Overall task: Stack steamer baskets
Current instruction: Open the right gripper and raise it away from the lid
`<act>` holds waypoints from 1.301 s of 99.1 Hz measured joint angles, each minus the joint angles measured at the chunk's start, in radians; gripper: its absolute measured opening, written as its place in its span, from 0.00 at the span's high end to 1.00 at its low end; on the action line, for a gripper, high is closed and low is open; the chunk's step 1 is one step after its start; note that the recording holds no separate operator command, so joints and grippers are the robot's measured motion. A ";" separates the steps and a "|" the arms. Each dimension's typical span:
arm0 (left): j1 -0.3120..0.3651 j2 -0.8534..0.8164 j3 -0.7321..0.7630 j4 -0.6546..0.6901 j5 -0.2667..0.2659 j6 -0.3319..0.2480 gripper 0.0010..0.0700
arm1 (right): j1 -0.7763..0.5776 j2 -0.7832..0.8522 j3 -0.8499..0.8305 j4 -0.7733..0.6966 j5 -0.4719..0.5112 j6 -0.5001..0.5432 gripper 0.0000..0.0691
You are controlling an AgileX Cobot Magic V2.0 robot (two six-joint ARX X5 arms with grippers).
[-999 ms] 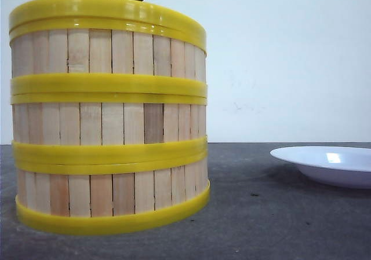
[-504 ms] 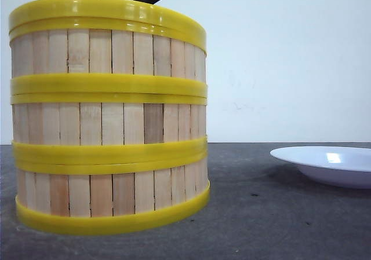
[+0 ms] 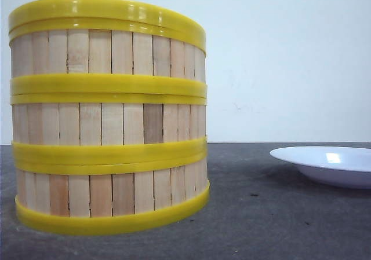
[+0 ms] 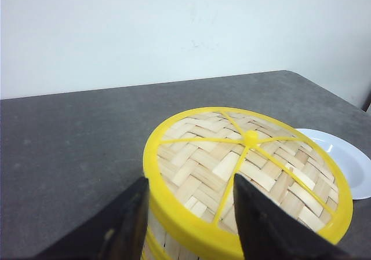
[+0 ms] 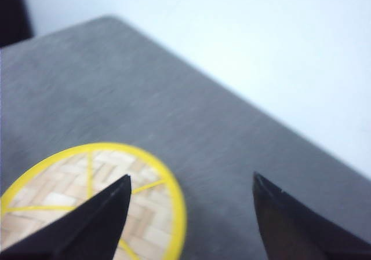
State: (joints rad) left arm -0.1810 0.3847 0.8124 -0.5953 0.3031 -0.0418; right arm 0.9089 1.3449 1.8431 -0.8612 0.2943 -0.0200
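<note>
Front view: three steamer baskets (image 3: 109, 115) stacked in one column on the left of the dark grey, slightly grainy bench (image 3: 278, 213). Walls are vertical pale wood slats, a few darker brown ones mixed in. Thick glossy yellow plastic rims meet at each joint and form double bands. The top rim sits slightly tilted. A white plate (image 3: 327, 164), smooth and shallow, with a glare spot, lies well apart to the right. Plain white wall behind. No claws in this view.

Left wrist view: left claw (image 4: 188, 219) is spread open, two black matte fingers (image 4: 130, 222) hanging over the near edge of the stack, touching nothing. The top of the stack shows a round woven lid (image 4: 232, 167): flat bamboo strips in a herringbone weave, a yellow rim, thin yellow spokes meeting at a small yellow knob (image 4: 251, 137). Slatted wall is visible just below the rim. The plate peeks out beside the stack.

Right wrist view: blurry. Right claw (image 5: 191, 219) is also wide open and empty, with dark pointed fingers (image 5: 98, 219). The woven yellow-rimmed top is seen from above beside one finger. Grey bench with a rounded corner, white wall beyond.
</note>
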 joint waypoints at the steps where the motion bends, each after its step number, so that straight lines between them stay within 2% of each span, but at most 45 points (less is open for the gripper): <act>1: 0.000 0.000 0.000 0.000 0.000 0.000 0.62 | 0.000 -0.007 0.000 -0.002 0.004 -0.001 0.41; 26: 0.000 0.000 -0.007 0.001 0.000 0.007 0.62 | 0.000 -0.195 -0.016 -0.106 0.149 -0.010 0.41; 46: 0.000 0.000 -0.080 0.001 0.000 0.015 0.62 | 0.000 -0.382 -0.229 -0.105 0.228 -0.008 0.41; 65: 0.000 0.000 -0.154 -0.001 0.000 0.002 0.62 | 0.000 -0.590 -0.544 -0.061 0.234 0.050 0.41; 84: 0.000 0.000 -0.163 0.000 0.000 -0.014 0.62 | 0.000 -0.746 -0.827 -0.024 0.259 0.150 0.41; 93: 0.000 0.000 -0.163 0.000 0.000 -0.020 0.62 | 0.000 -0.762 -0.888 -0.026 0.259 0.190 0.41; 111: 0.000 0.000 -0.163 0.000 0.000 -0.026 0.63 | 0.000 -0.762 -0.892 -0.002 0.259 0.227 0.41; 117: 0.000 0.000 -0.163 0.000 0.000 -0.026 0.69 | 0.000 -0.765 -0.892 0.014 0.259 0.232 0.50; 124: 0.000 0.000 -0.163 0.000 0.000 -0.029 0.88 | 0.000 -0.765 -0.892 0.029 0.259 0.235 0.76; 129: 0.000 0.000 -0.163 0.000 0.000 -0.029 0.94 | 0.000 -0.765 -0.892 0.035 0.259 0.235 0.88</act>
State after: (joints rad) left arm -0.1810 0.3847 0.6491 -0.5953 0.3035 -0.0711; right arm 0.9089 0.5800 0.9508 -0.8265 0.5533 0.2146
